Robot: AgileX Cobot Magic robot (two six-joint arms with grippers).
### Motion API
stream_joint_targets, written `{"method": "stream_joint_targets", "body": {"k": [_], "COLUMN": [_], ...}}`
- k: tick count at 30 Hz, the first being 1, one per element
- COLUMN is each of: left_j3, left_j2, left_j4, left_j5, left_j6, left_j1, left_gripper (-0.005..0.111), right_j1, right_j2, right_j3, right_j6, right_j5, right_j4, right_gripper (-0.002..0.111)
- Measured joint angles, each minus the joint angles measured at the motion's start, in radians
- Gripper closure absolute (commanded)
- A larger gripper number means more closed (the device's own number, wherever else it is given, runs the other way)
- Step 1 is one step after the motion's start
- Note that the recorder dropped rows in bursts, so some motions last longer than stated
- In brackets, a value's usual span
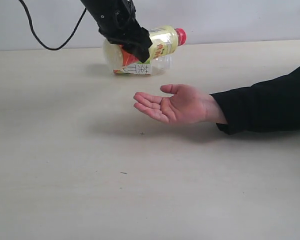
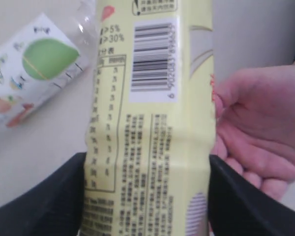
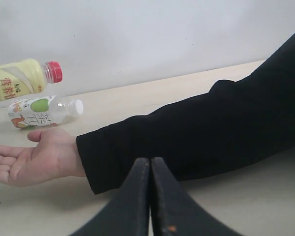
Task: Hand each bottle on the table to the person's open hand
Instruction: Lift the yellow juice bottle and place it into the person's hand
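My left gripper (image 1: 135,47) is shut on the yellow-label red-cap bottle (image 1: 165,41), holding it in the air at the back of the table (image 1: 65,190), cap to the right. In the left wrist view the yellow label (image 2: 147,123) fills the space between both black fingers (image 2: 44,196). Under it the clear white-label bottle with the green apple (image 1: 140,67) lies on its side. The person's open hand (image 1: 172,105) rests palm up in front of them, on a black-sleeved arm (image 1: 265,100). My right gripper (image 3: 150,164) is shut and empty, beside the sleeve (image 3: 196,132). The cola and the green-label bottle are out of view.
A black cable (image 1: 45,40) hangs at the back left before the pale wall (image 1: 240,20). The sleeved forearm lies across the right side of the table. A few dark specks (image 1: 123,173) mark the tabletop.
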Motion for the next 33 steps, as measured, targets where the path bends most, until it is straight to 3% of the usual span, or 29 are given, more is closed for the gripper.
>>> {"method": "stream_joint_targets", "body": {"k": [4,10,15,22,27,29,33], "left_j3": [0.002,0.034,0.041,0.104,0.151,0.180,0.203], "left_j2": [0.000,0.000,0.000,0.000,0.000,0.000,0.000], "left_j4": [-0.034,-0.007,0.144,0.471,0.507,0.509,0.518], "left_j5": [0.065,0.050,0.034,0.053,0.022,-0.020,-0.093], "left_j6": [-0.160,-0.392,-0.577,-1.019,-1.249,-1.310,-1.371], "left_j1": [-0.011,-0.077,-0.161,-0.364,-0.409,-0.416,-0.416], "left_gripper": [0.107,0.107,0.107,0.107,0.107,0.099,0.069], "right_j1": [0.000,0.000,0.000,0.000,0.000,0.000,0.000], "right_j2": [0.000,0.000,0.000,0.000,0.000,0.000,0.000], "right_j3": [0.000,0.000,0.000,0.000,0.000,0.000,0.000], "right_j6": [0.000,0.000,0.000,0.000,0.000,0.000,0.000], "right_j5": [0.000,0.000,0.000,0.000,0.000,0.000,0.000], "right_j4": [0.000,0.000,0.000,0.000,0.000,0.000,0.000], "right_gripper": [0.108,0.108,0.108,0.108,0.108,0.108,0.108]}}
